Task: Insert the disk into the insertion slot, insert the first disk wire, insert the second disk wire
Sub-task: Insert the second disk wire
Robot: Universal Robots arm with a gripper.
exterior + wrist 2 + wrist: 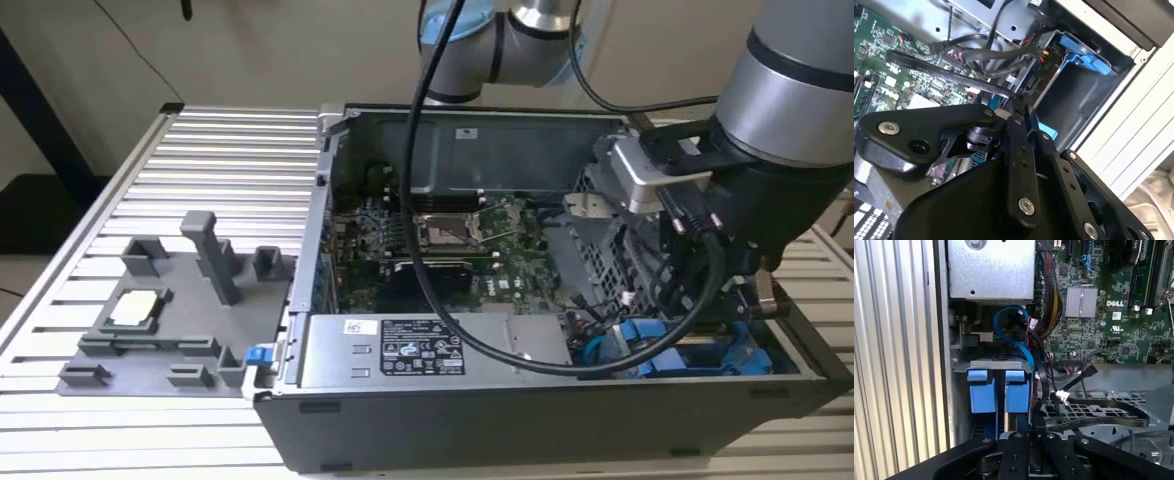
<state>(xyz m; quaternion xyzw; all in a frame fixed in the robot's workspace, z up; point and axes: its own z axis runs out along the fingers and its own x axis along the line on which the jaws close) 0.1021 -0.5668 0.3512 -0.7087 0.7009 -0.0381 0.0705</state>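
Tool [1021, 107] fingers pressed together, low over insertion slot [1074, 105] at case's front corner; blue tabs [999, 390] just beside.

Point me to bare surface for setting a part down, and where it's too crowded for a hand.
Free: ribbed table top behind the grey fixture tray, left of the PC case in the exterior view. Crowded: case corner by the blue carrier tabs, packed with cables and the claw.
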